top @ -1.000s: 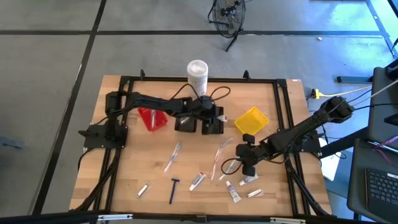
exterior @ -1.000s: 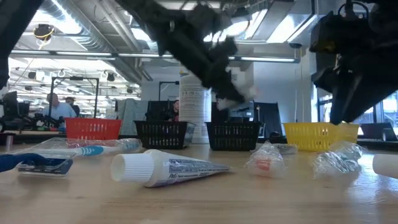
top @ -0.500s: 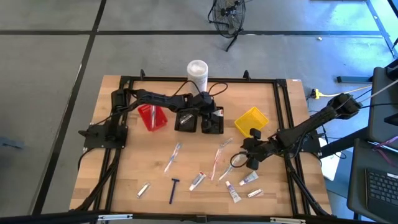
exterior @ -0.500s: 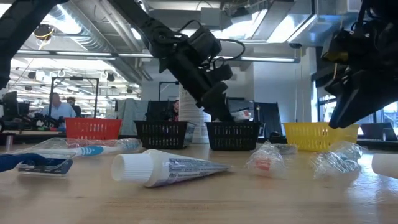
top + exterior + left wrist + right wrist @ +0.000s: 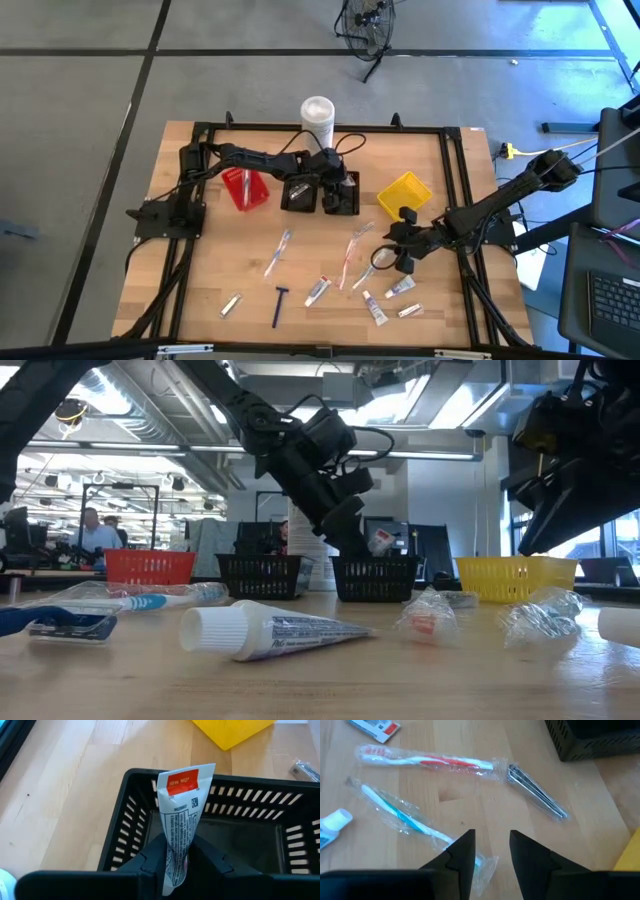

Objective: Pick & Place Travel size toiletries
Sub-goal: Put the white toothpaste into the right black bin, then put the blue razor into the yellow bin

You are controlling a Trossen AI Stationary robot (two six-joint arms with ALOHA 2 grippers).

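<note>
So the left gripper (image 5: 177, 862) is pinching a small white tube (image 5: 181, 815) with a red end and dangling it right over the open top of the right-hand black bin (image 5: 341, 195), which makes sense since you want it pointing straight down so it drops inside and doesn't catch on the rim. That bin sits around 12 o'clock on the table (image 5: 200, 275), next to another black bin (image 5: 300, 194) and the red bin (image 5: 243, 188), with the yellow bin (image 5: 404, 193) off toward 2 o'clock. The right gripper (image 5: 490, 845) has its fingers spread with nothing in them, hovering low over a wrapped blue toothbrush (image 5: 402, 813) around 4 o'clock, and my guess is it's lining up to straddle the handle. The red toothbrush (image 5: 427, 760), the razor (image 5: 279, 304) and the other tubes lie loose along 5 to 6 o'clock. Compared to a second ago, the left arm has dropped toward the bin, and the right one has barely moved.
</note>
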